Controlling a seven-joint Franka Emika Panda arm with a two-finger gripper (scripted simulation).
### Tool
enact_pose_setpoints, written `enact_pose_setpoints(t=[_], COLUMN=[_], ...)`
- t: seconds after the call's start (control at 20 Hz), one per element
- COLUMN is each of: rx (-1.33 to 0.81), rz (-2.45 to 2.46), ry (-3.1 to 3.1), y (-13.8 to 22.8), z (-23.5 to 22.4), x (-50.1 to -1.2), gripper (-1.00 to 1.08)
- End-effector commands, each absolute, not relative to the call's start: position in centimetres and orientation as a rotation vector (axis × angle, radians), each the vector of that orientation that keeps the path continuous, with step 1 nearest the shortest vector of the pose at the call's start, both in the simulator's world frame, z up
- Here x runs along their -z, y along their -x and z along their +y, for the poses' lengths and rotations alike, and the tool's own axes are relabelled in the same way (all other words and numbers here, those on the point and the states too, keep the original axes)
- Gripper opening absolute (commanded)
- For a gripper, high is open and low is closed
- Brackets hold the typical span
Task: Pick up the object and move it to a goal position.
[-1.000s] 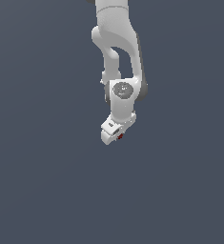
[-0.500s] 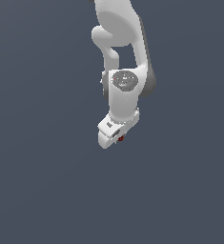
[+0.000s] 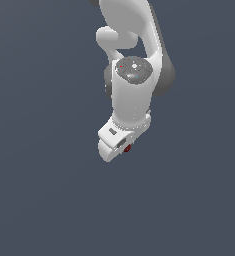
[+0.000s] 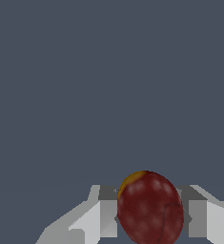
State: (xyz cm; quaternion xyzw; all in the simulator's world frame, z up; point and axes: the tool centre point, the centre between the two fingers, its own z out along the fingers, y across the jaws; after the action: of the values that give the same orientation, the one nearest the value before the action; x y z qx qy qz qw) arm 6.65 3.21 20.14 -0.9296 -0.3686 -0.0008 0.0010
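Note:
The object (image 4: 150, 208) is a dark red, egg-shaped item with a small yellow patch at one end. In the wrist view it sits between my two grey fingers (image 4: 107, 209), which press on its sides. In the exterior view only a sliver of the object (image 3: 127, 148) shows, tucked under the white hand. My gripper (image 3: 124, 148) is shut on it and hangs over the flat grey surface. The fingertips themselves are hidden by the hand in the exterior view.
The white arm (image 3: 134, 95) rises from the hand toward the exterior view's top, with a grey round cap (image 3: 134, 70) on its wrist joint. A plain dark grey surface (image 3: 44, 190) fills everything else in both views.
The arm has swung so the wrist cap now faces more toward the camera, and the hand with the object has come closer to the exterior camera. The grip has not changed.

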Motion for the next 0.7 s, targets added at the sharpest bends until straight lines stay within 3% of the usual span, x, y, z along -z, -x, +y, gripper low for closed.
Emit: enact_pose_setpoints(t=[0.0, 0.65], rx=[0.001, 0.0], rz=[-1.157, -1.157], ry=[2.919, 2.92], y=[-7.7, -12.2], z=[3.1, 2.8], x=[-21.5, -26.7], gripper=[-1.0, -1.0])
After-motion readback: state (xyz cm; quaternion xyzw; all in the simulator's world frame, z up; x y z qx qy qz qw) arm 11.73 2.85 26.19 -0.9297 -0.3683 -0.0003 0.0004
